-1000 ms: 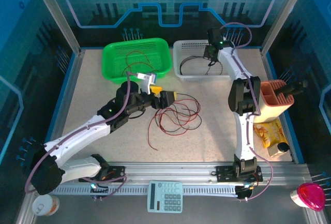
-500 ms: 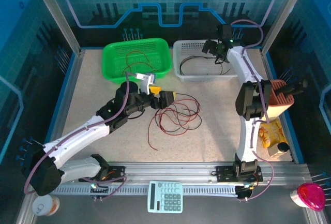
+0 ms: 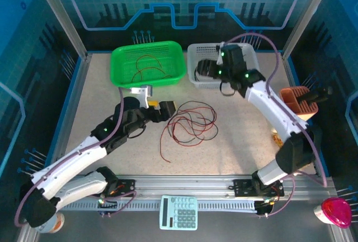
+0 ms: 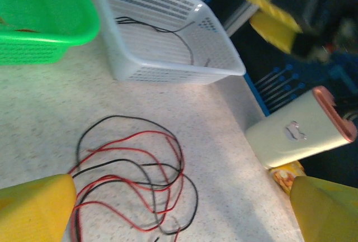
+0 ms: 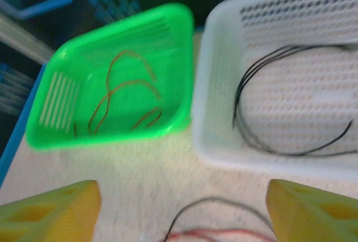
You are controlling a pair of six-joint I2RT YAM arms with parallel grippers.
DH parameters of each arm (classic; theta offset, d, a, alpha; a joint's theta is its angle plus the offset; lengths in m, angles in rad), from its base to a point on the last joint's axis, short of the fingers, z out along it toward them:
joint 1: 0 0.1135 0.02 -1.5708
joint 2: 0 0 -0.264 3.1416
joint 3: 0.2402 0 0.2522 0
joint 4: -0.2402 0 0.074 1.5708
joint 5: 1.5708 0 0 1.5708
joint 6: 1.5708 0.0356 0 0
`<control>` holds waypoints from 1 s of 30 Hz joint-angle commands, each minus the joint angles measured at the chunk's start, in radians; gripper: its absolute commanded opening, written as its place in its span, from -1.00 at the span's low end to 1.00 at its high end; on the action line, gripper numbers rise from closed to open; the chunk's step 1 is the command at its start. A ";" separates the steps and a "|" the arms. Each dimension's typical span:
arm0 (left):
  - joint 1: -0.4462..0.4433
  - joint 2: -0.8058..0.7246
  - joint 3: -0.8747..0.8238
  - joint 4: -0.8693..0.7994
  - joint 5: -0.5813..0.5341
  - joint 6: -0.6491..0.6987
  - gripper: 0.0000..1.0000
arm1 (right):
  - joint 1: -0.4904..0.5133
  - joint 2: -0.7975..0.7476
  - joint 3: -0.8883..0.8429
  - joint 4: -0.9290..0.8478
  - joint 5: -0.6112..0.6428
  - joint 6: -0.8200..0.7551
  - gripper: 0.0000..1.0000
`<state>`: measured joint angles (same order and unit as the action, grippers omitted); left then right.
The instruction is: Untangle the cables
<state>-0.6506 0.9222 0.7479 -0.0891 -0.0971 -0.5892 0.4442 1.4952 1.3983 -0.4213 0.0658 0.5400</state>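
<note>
Its black cable [image 5: 237, 105] left in the white basket [image 5: 200, 102], the right gripper [image 5: 182, 205] swings back, released and empty, toward the red-and-black tangle [image 3: 193, 122] on the table [image 3: 235, 136], beside the left gripper [image 3: 163, 109], also released, so more strands await sorting.

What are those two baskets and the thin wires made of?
Green basket: glossy moulded plastic, with sheen and slotted walls. White basket: plastic too, duller, perforated with holes. Cables: likely plastic-sheathed wire, red and black, lying in limp loops.
</note>
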 commanded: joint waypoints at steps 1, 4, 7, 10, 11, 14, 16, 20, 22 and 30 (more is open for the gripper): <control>0.011 -0.055 -0.024 -0.144 -0.123 -0.056 0.98 | 0.082 -0.094 -0.151 0.030 -0.029 -0.029 0.37; 0.046 -0.078 -0.024 -0.210 -0.136 -0.072 0.99 | 0.206 -0.149 -0.275 0.018 -0.025 -0.047 0.12; 0.109 -0.089 -0.009 -0.258 -0.118 -0.084 0.99 | 0.318 -0.145 -0.341 -0.014 -0.040 -0.059 -0.07; 0.180 -0.100 0.003 -0.256 -0.064 -0.077 0.99 | 0.423 -0.113 -0.357 -0.061 -0.028 -0.086 -0.17; 0.206 -0.101 0.009 -0.253 -0.046 -0.072 0.99 | 0.455 -0.095 -0.357 -0.075 -0.029 -0.092 -0.17; 0.276 -0.091 0.041 -0.265 -0.011 -0.052 0.99 | 0.550 -0.026 -0.324 -0.131 -0.029 -0.121 -0.20; 0.315 -0.083 0.059 -0.264 0.010 -0.039 0.99 | 0.601 0.025 -0.290 -0.171 -0.010 -0.141 -0.22; 0.380 -0.056 0.082 -0.243 0.047 -0.024 0.99 | 0.681 0.121 -0.233 -0.206 0.021 -0.167 -0.32; 0.406 -0.041 0.093 -0.237 0.066 -0.020 0.99 | 0.703 0.167 -0.210 -0.214 0.025 -0.171 -0.32; 0.505 -0.022 0.095 -0.209 0.112 -0.024 0.99 | 0.778 0.307 -0.155 -0.218 0.037 -0.167 -0.30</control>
<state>-0.1799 0.9005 0.8165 -0.3305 -0.0299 -0.6266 1.1961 1.7660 1.2114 -0.6029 0.0799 0.3859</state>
